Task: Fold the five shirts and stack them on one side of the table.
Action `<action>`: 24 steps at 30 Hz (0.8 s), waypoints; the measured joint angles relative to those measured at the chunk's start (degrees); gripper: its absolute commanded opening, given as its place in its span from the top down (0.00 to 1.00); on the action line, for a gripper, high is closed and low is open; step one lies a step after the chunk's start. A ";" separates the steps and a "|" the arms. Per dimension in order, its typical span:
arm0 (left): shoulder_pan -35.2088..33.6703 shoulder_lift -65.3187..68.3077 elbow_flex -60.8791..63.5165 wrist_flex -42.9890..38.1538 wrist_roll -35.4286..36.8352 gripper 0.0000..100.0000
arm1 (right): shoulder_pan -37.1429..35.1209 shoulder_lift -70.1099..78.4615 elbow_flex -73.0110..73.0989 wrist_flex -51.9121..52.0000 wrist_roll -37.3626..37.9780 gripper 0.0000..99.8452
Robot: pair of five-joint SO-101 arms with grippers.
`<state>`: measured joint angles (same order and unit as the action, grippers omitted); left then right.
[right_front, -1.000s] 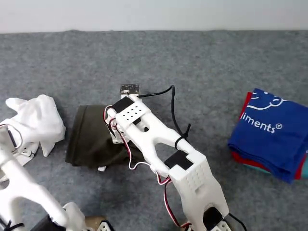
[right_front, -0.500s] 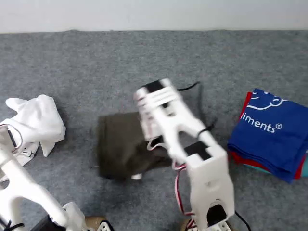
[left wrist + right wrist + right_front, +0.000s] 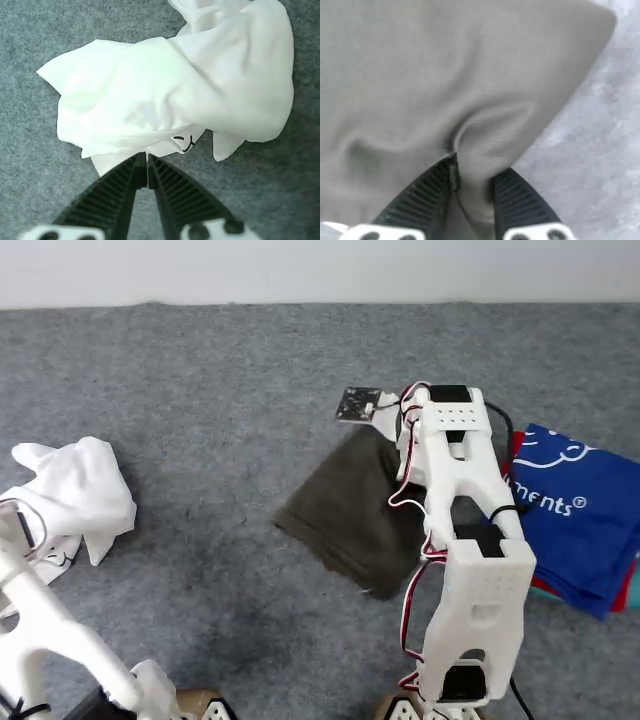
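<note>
In the high view, the right arm [image 3: 455, 490] stands over the dark olive shirt [image 3: 345, 515]. The shirt is a folded, roughly rectangular slab lying diagonally on the grey felt table [image 3: 200, 370]. One corner points toward the crumpled white shirt [image 3: 75, 495], and the blue-topped folded stack [image 3: 575, 510] is near its other side.

In the left wrist view, the left gripper [image 3: 147, 167] has its ribbed fingers pressed together, with the tips at the white shirt's hem.

In the right wrist view, the right gripper [image 3: 472, 177] pinches a puckered ridge of smooth olive cloth.

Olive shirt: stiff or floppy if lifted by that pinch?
Probably floppy: the olive shirt bunches into a soft ridge inside the right gripper. Likely light for its size, being thin cloth. Its folded layers may slide apart.
</note>
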<state>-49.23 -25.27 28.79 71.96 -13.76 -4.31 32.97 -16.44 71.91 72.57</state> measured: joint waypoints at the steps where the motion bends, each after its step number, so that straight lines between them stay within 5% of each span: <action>1: 0.00 0.00 0.00 0.00 -0.53 0.99 | 0.00 0.00 0.00 -0.79 1.14 0.94; 5: 0.00 0.00 0.00 0.00 -1.23 0.98 | -0.18 0.00 0.00 -1.58 2.29 0.80; 8: 0.00 0.00 0.00 0.00 -1.23 0.98 | -0.62 -1.14 0.00 -1.58 -2.29 0.78; 16: 0.00 0.00 0.00 0.00 -1.23 0.98 | -3.43 -10.99 0.00 0.00 -32.26 0.78; 24: 0.00 0.00 0.00 0.00 -1.23 0.98 | -7.38 -17.58 0.00 15.30 -65.14 0.78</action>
<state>-49.23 -25.27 28.79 71.96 -14.99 -11.69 15.38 -16.44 87.21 7.43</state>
